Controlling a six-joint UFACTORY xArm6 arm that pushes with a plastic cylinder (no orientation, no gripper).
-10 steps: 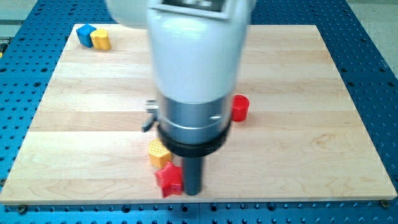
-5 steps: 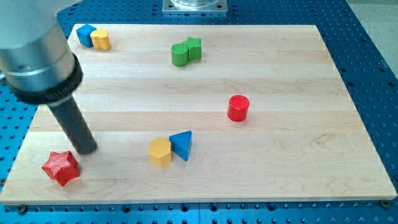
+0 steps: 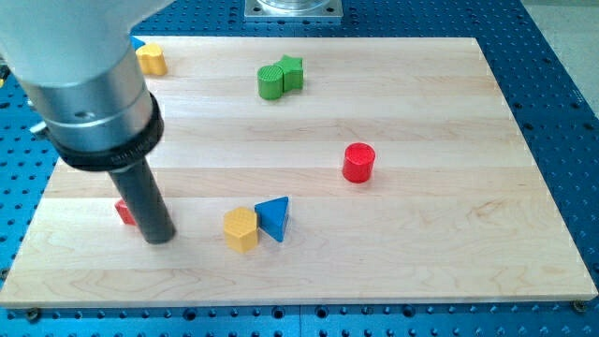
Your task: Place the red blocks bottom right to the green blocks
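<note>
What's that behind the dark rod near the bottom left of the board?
A red block peeks out at the view's left of the rod, just above my tip. Only a small red edge shows; the rod covers the rest, so its shape can't be made out.

Bright even light, soft faint shadows, sharp focus, arm housing (image 3: 80,65) slightly blurred

On the surface (image 3: 449,103), my tip (image 3: 160,239) stands at the view's lower left, touching a mostly hidden red block (image 3: 123,212) on its left, with the yellow block (image 3: 241,229) and blue triangular block (image 3: 273,217) to its right, the red cylinder (image 3: 357,162) further right, and the two touching green blocks (image 3: 280,77) near the view's top.
</note>
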